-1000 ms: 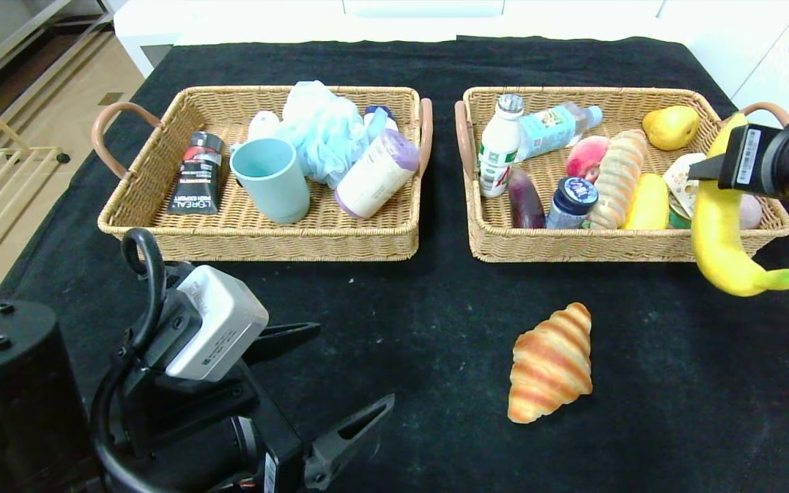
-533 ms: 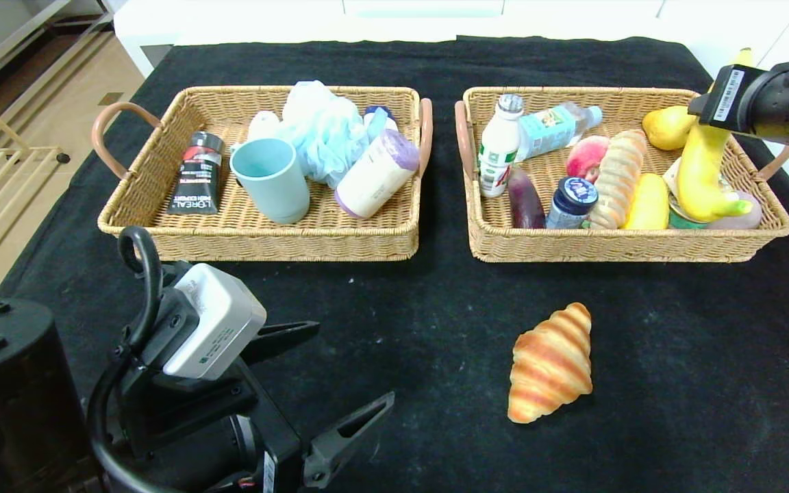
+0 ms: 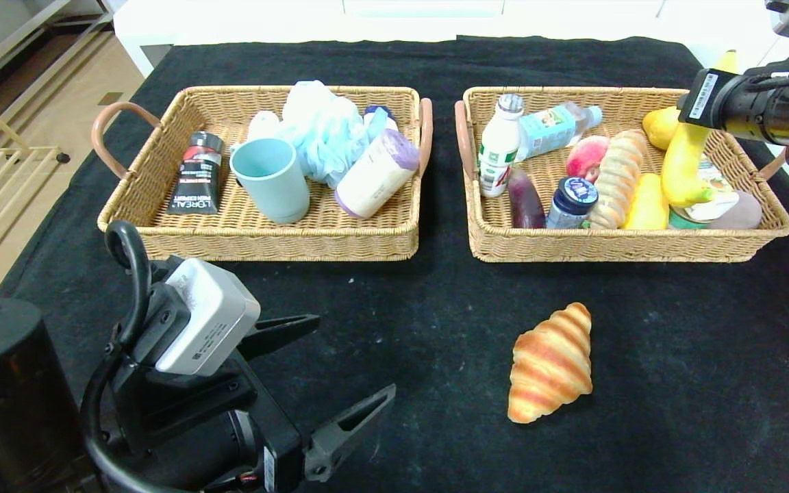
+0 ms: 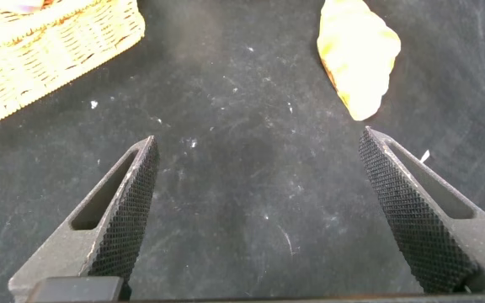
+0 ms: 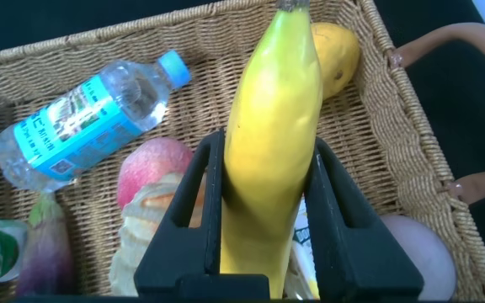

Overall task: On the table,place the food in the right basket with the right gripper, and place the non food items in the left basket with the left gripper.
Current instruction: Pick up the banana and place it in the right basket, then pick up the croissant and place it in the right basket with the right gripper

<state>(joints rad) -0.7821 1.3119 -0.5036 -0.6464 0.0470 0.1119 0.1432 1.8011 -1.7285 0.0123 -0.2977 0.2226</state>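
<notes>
My right gripper (image 3: 697,109) is shut on a yellow banana (image 3: 681,164), which hangs above the right end of the right basket (image 3: 607,250). From the right wrist the banana (image 5: 272,126) fills the space between the two black fingers of that gripper (image 5: 268,141), over a pear (image 5: 337,52) and a peach (image 5: 154,168). A striped croissant (image 3: 550,363) lies on the black cloth in front of the right basket. My left gripper (image 3: 357,355) hovers low at the near left, open and with nothing in it (image 4: 258,139); the croissant (image 4: 356,50) lies beyond its fingertips.
The left basket (image 3: 257,243) holds a black tube (image 3: 196,172), a teal cup (image 3: 272,179), a blue bath puff (image 3: 322,130) and a white bottle (image 3: 375,174). In the right basket lie a milk bottle (image 3: 498,147), a water bottle (image 3: 552,129), a bread roll (image 3: 617,178) and other food.
The right gripper has carried the banana from outside the basket's front right corner up and back, over the basket's right end. The left arm has shifted only slightly.
</notes>
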